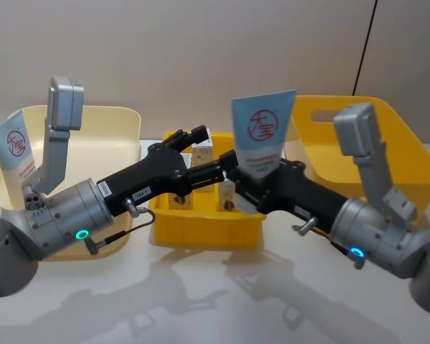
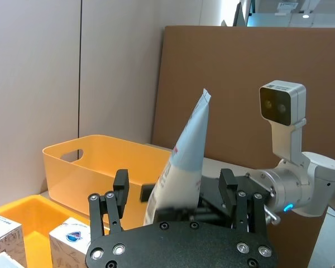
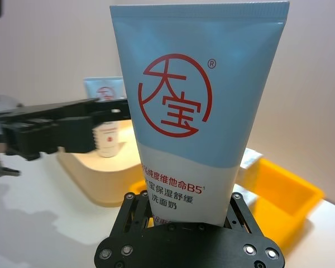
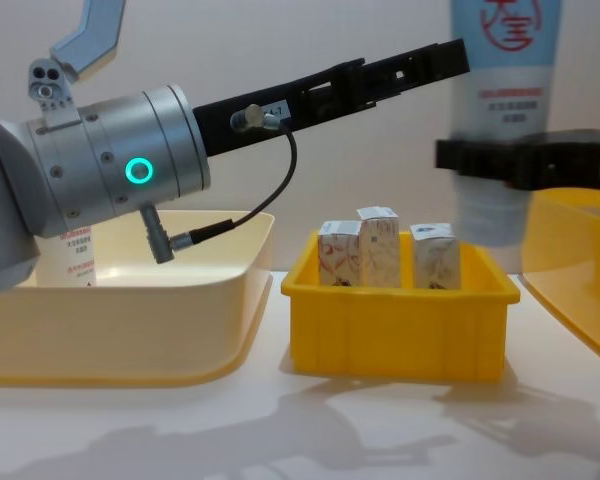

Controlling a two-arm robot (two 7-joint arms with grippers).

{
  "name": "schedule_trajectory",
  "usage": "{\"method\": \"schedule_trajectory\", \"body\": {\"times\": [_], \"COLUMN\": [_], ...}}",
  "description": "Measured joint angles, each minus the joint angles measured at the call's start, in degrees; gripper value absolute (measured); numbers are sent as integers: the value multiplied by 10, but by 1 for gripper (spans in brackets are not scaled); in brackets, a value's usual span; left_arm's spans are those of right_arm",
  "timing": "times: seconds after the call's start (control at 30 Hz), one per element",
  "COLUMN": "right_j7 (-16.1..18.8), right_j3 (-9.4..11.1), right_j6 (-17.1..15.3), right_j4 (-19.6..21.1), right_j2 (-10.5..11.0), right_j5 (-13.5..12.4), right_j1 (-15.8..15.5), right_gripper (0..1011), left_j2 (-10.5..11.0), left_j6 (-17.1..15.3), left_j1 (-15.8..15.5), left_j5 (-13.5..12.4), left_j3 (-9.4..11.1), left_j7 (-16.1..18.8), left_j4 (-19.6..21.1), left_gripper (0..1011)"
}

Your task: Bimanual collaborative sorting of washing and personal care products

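gripping the lower end of a pale-blue-and-white squeeze tube (image 3: 195,111), the right end effector (image 3: 191,223) is closed on it and holds it upright, crimped end up, with the red circled character and red text facing that arm's wrist camera. just beside it, the left end effector (image 2: 174,184) is spread wide and holds nothing. in its own wrist view its two fingers (image 2: 120,192) stand on either side of the tube; whether they touch it i cannot tell.

below both end effectors sits a small yellow bin (image 4: 395,330) with three white cartons (image 4: 380,250) printed with orange-red swirls, standing upright, one behind and two in front. seen from the head, the left arm's black forearm crosses over the bin and hides most of them. on the outer side of the right end effector, well apart from the left one, is a large yellow bin (image 1: 408,143) with a handle slot in its wall. on the outer side of the left end effector is a cream tray (image 1: 118,122), where a second tube (image 1: 14,147) stands tilted near the far wall. in the chest view the left arm's grey body covers part of that tube.

everything rests on a glossy white desk (image 1: 222,301) that shows soft shadows of both arms. behind is a plain beige wall (image 1: 165,50) with a thin black cable (image 1: 365,54) running down it, and the left wrist view shows a brown board (image 2: 240,84) beyond the held tube.
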State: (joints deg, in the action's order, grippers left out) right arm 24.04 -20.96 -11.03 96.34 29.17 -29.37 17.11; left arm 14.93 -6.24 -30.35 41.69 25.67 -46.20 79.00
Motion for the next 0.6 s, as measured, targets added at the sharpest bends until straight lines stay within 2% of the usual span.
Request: {"method": "schedule_trajectory", "body": {"times": [0.23, 0.5, 0.6], "right_j7": [-38, -85, -98], "right_j3": [34, 68, 75], "right_j6": [2, 6, 8], "right_j4": [22, 32, 32], "right_j2": [14, 22, 22], "right_j5": [3, 19, 26], "right_j1": [-28, -44, -45], "right_gripper": [463, 463, 463], "left_j2": [0, 0, 0], "left_j6": [0, 0, 0], "left_j1": [0, 0, 0], "left_j5": [0, 0, 0], "left_j3": [0, 0, 0], "left_j7": [0, 0, 0], "left_j4": [0, 0, 0], "left_gripper": [1003, 1003, 1003]}}
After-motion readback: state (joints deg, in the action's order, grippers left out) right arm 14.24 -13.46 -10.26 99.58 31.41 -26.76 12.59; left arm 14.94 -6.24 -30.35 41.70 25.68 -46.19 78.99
